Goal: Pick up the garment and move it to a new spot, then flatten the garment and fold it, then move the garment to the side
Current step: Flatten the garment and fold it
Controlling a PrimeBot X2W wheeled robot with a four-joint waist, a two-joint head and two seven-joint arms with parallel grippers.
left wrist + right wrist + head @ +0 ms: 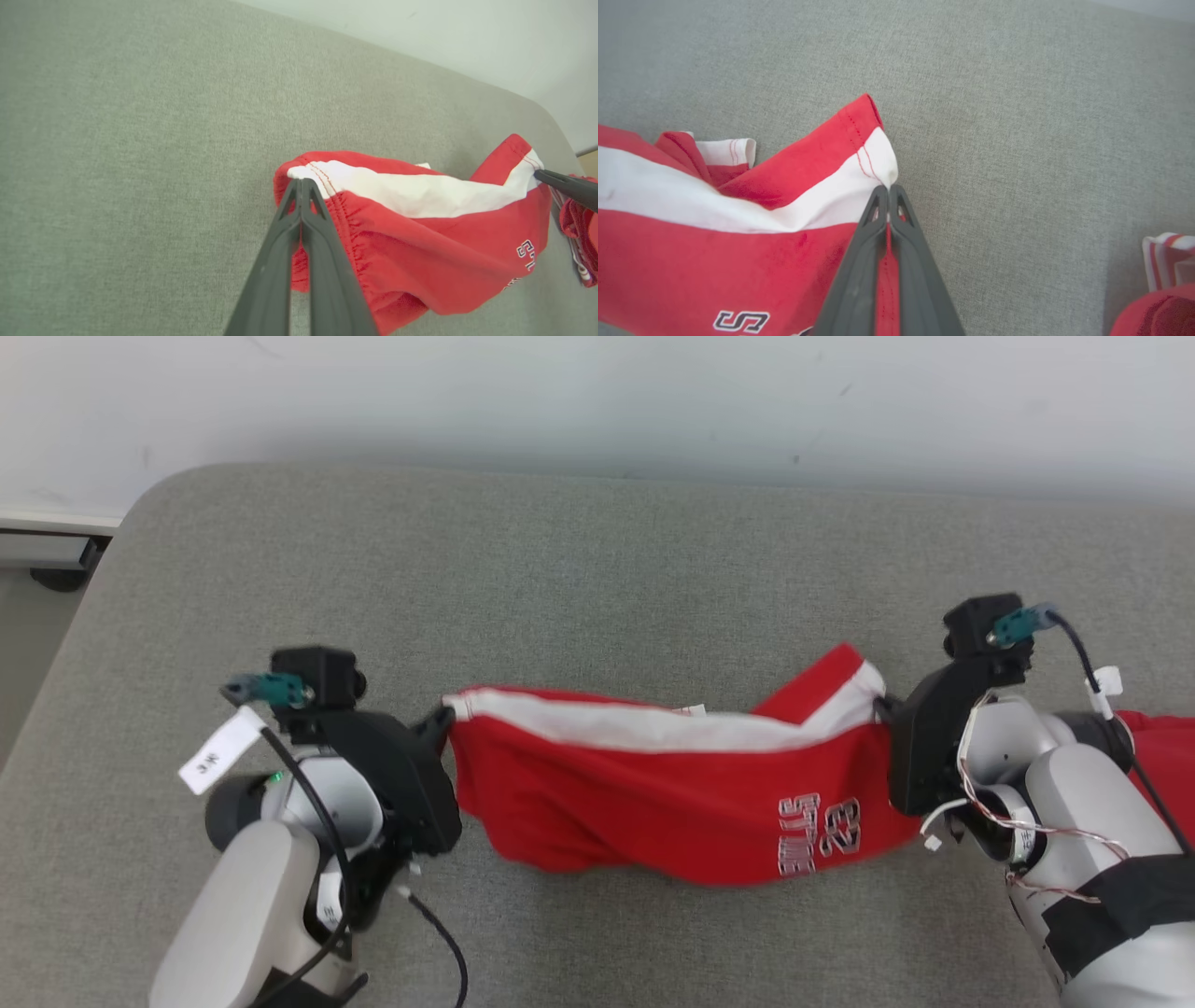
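The garment [653, 784] is a pair of red shorts with a white side stripe and white lettering, stretched sideways between my two arms over the grey padded table [579, 569]. My left gripper [442, 721] is shut on the garment's left end, the waistband corner [308, 175]. My right gripper [885, 709] is shut on its right end, the white-striped hem corner [878, 168]. In the left wrist view my left gripper [301, 183] pinches the cloth, and the right gripper's fingertips [544, 175] show at the far corner. My right gripper [888, 189] clamps red cloth between its fingers.
Another red and white piece of clothing [1158, 756] lies behind my right arm, also seen as red striped cloth [1167, 280] at the lower right of the right wrist view. A pale wall [597, 392] runs behind the table. The table's left edge drops to the floor [28, 625].
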